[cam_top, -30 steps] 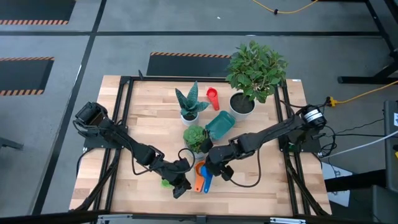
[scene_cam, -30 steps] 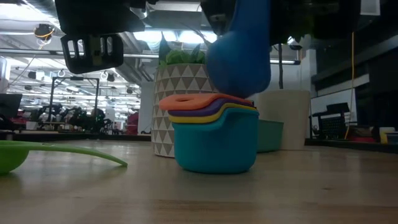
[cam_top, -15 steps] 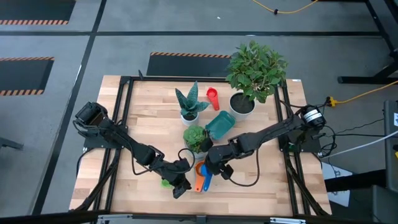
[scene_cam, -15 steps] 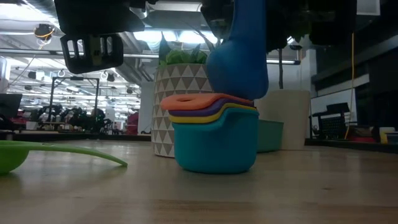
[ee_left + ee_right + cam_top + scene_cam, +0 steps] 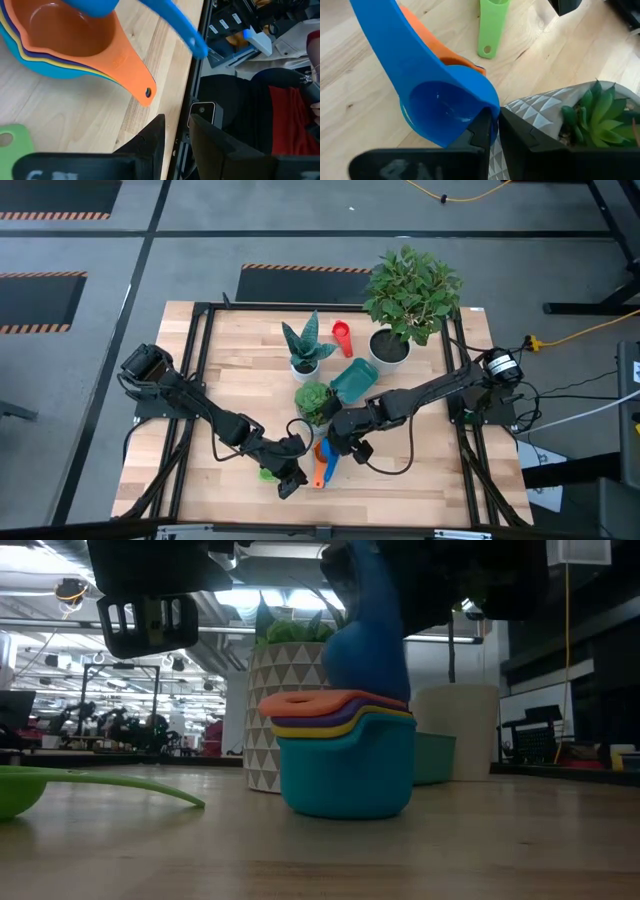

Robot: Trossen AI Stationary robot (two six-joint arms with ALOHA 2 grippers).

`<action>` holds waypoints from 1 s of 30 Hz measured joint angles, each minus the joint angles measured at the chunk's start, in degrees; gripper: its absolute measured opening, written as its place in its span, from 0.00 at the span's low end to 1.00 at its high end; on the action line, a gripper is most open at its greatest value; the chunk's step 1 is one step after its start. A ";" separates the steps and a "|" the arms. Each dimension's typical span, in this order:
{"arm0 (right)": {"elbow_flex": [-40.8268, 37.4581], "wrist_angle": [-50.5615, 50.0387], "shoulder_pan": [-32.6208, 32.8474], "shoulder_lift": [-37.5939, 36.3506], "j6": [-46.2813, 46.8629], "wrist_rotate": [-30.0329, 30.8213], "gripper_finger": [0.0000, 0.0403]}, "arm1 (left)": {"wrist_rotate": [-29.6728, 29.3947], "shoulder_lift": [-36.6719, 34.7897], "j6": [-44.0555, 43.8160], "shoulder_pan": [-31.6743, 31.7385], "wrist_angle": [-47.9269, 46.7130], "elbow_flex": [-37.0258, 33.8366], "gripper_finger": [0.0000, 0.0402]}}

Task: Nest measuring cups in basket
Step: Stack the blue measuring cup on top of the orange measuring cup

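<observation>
Pinching the rim of the dark blue measuring cup [image 5: 440, 112], the right gripper [image 5: 492, 125] is holding it tilted just above the nested stack [image 5: 345, 755], topped by the orange cup [image 5: 75, 35], on the desk [image 5: 240, 395]. The left gripper [image 5: 175, 125] is hovering nearby, fingers slightly apart, beside the green cup [image 5: 20, 790].

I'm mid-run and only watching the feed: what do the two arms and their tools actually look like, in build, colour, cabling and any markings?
Both arms are dark, slim and jointed. The left tool and the right tool each have two flat black fingers with angular edges. A black cable loops off the right arm near its wrist. Faint raised lettering shows on the wrist housings, unreadable.
</observation>
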 joint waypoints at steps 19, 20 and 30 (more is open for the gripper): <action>0.00 0.00 0.02 0.00 0.11 -1.11 0.10 | 0.00 0.00 0.02 0.00 0.00 0.00 0.21; 0.00 0.00 0.02 0.00 0.11 -1.13 0.10 | 0.00 0.00 0.00 -0.02 0.00 0.00 0.21; 0.00 -0.02 0.02 0.00 0.11 -1.17 0.13 | 0.00 0.01 0.01 -0.02 0.00 0.00 0.21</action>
